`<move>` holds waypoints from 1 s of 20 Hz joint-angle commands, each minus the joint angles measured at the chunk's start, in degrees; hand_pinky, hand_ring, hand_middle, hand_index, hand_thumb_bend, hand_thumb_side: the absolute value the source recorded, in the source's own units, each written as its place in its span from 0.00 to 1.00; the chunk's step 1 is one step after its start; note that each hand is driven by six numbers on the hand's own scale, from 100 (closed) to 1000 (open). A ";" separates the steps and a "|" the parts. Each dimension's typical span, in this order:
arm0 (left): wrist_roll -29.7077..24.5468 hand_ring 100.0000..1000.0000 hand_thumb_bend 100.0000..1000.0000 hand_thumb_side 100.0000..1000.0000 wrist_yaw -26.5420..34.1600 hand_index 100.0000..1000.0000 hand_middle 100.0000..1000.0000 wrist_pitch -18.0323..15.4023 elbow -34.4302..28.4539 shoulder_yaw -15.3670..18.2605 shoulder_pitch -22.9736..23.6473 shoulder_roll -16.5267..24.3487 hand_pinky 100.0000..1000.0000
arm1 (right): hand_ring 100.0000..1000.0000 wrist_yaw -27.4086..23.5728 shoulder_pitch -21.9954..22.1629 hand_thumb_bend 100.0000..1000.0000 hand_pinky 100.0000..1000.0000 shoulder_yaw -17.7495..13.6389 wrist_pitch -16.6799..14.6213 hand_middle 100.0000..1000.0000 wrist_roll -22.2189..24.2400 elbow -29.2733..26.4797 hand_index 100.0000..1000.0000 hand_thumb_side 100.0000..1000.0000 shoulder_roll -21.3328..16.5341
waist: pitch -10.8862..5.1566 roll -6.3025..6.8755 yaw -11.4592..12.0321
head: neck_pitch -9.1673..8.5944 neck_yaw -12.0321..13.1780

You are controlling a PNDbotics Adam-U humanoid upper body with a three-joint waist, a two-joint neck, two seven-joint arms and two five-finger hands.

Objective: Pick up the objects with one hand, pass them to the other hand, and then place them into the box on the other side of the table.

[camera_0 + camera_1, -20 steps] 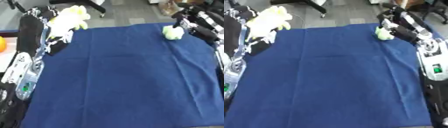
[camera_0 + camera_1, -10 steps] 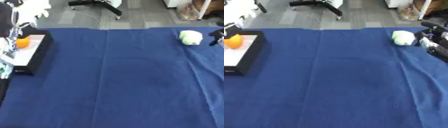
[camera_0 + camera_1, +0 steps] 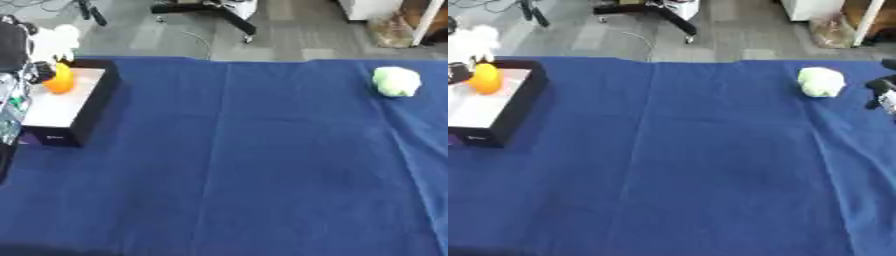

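Two things in play: one at the far left already over the box, one waiting far right on the cloth.
Left hand [image 3: 19,47]: dark, at the left edge beside the box; fingers not readable, can't tell whether curled or straight.
White fluffy thing [image 3: 54,39]: pale lump up by the left hand, just above the box's back corner; held or merely resting, impossible to say.
Box [image 3: 511,107]: black walls, white floor, far left of the table.
Orange thing [image 3: 485,78]: round, sitting inside the box at its back end, next to the left hand.
Blue cloth [image 3: 245,170]: covers the table, a few creases, bare through the middle.
Green thing [image 3: 821,82]: pale green, rounded lump, resting on the cloth near the far right corner, well apart from the box.
Likely handling: looks soft and light, probably squashy like a plush toy or foam; not fragile by the look of it, not slippery either.
Where to grab: around the widest part of the lump, fingers one side and thumb the other, coming from above.
Right hand [image 3: 883,92]: only a dark bit poking in at the right edge, just beside the green thing, not touching; finger state can't tell.
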 commanded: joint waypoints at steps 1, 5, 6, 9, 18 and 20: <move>-3.04 0.62 0.40 0.07 -2.02 0.77 0.58 3.17 4.35 -0.73 -1.92 0.86 0.75 | 0.56 -0.36 -0.66 0.00 0.77 -0.50 -0.18 0.66 0.13 -1.14 0.95 0.63 -1.71 | -1.84 0.41 -0.11 | -0.14 -0.02; -7.03 0.81 0.54 0.48 0.90 0.93 0.81 7.17 10.85 0.37 -2.58 0.72 0.88 | 0.56 -0.46 -0.65 0.00 0.77 -0.60 -0.13 0.66 0.09 -0.94 0.95 0.63 -1.76 | -1.74 0.38 -0.31 | -0.14 -0.47; -8.02 0.84 0.57 0.59 1.86 0.95 0.84 8.16 12.46 0.37 -3.41 1.12 0.89 | 0.56 -0.45 -0.64 0.00 0.77 -0.59 -0.13 0.66 0.14 -0.91 0.95 0.64 -1.76 | -1.75 0.41 -0.32 | -0.14 -0.57; -10.59 0.87 0.65 0.74 3.62 0.98 0.88 11.12 16.62 -0.45 -6.67 2.67 0.91 | 0.55 -0.43 -0.55 0.00 0.77 -0.58 -0.11 0.66 0.32 -0.76 0.95 0.64 -1.76 | -1.83 0.48 -0.33 | -0.14 -0.90; 5.09 0.77 0.49 0.57 12.44 0.94 0.79 16.45 -7.26 2.33 -7.94 2.73 0.82 | 0.55 0.02 -0.97 0.00 0.77 -1.20 -0.11 0.65 -0.37 -0.15 0.95 0.61 -2.77 | -1.96 0.41 0.55 | -0.14 -3.39; 10.36 0.75 0.41 0.53 18.16 0.93 0.77 14.78 -14.69 2.18 -8.05 1.95 0.80 | 0.55 0.60 -1.71 0.00 0.77 -1.35 -0.13 0.65 -1.24 0.40 0.94 0.59 -3.59 | -1.99 0.23 0.75 | -0.14 -4.48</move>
